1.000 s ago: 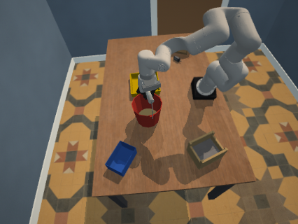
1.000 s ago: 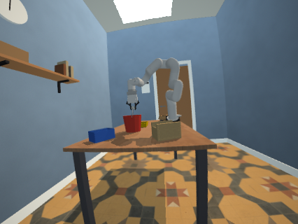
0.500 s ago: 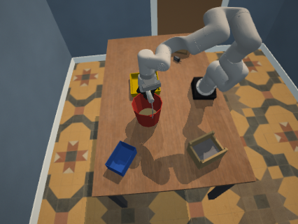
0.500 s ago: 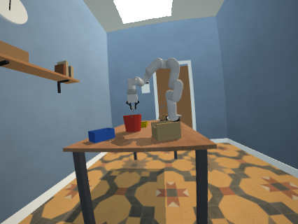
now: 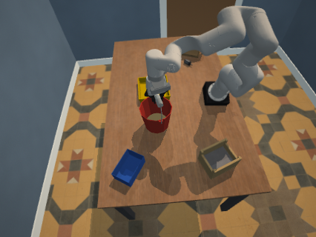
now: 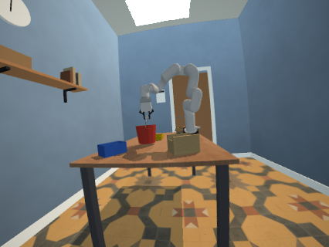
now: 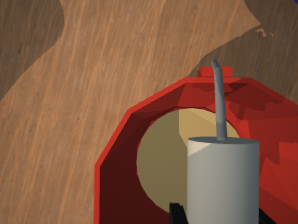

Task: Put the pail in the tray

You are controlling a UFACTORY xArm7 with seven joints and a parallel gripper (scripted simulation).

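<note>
The hand (image 5: 160,99) is clenched on the thin bail handle (image 7: 219,102) of the red pail (image 5: 156,115), which hangs upright above the bench (image 5: 230,126), just at 6 o'clock of a yellow bin (image 5: 141,89) in the top view; which box is the drip tray is a judgement, and I take it to be the open tan-walled, grey-floored one (image 5: 219,158) at about 4 o'clock of the pail, well apart; the blue bin (image 5: 128,167) lies at 7 o'clock.

Risks, as I judge them: the pail hangs from a thin wire, so a quick sideways carry could set it swinging and let its base clip the tray's near wall, tipping it; letting go too high would drop it askew; if the tray is barely wider than the pail, the base may perch on a rim.

Room: open bench lies between pail and tray; the arm's black base (image 5: 206,101) stands at 2 o'clock, off that path.
</note>
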